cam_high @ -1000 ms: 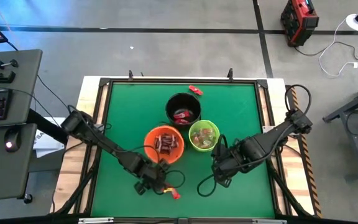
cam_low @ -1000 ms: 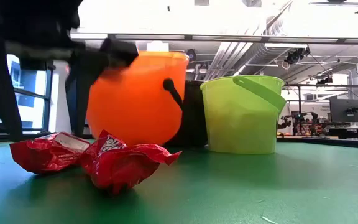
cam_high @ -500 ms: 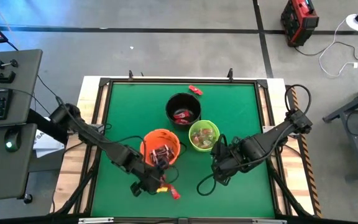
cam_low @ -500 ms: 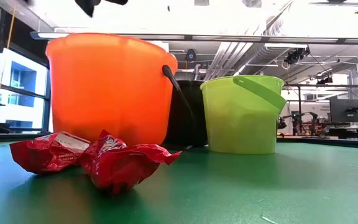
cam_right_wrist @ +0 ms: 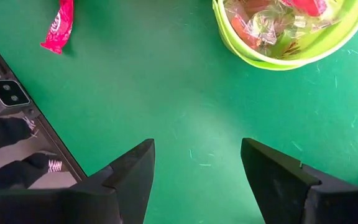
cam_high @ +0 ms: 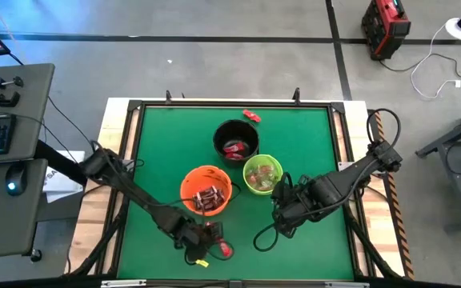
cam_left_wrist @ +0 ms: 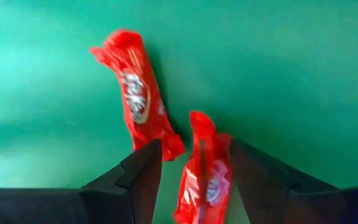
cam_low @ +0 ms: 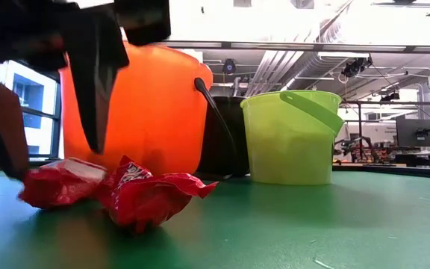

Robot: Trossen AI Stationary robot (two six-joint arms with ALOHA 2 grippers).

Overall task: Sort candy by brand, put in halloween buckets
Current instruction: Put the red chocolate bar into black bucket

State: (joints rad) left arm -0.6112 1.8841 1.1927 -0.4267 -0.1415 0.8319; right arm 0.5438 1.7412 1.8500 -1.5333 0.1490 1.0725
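Note:
Two red candies lie on the green table near its front edge, one free and one between the fingers of my open left gripper, which points steeply down over it. In the low view its dark fingers stand on either side of the left candy. Behind stand the orange bucket with dark brown candy, the lime green bucket with pale candy, and the black bucket with red candy. My right gripper hovers open beside the green bucket. My left gripper comes at the red candy from above, one finger on each long side, with the candy flat on the table. Whether a finger touches the wrapper, I cannot tell.
Another red candy lies near the table's far edge. The table has a raised dark frame. Green surface lies bare at the left and at the near right. Loose cables trail from both arms.
My left gripper rose over the orange bucket's near rim, then came back down toward the near edge onto the two red candies, rolling its wrist and staying open. The orange bucket has slid a little toward the near left.

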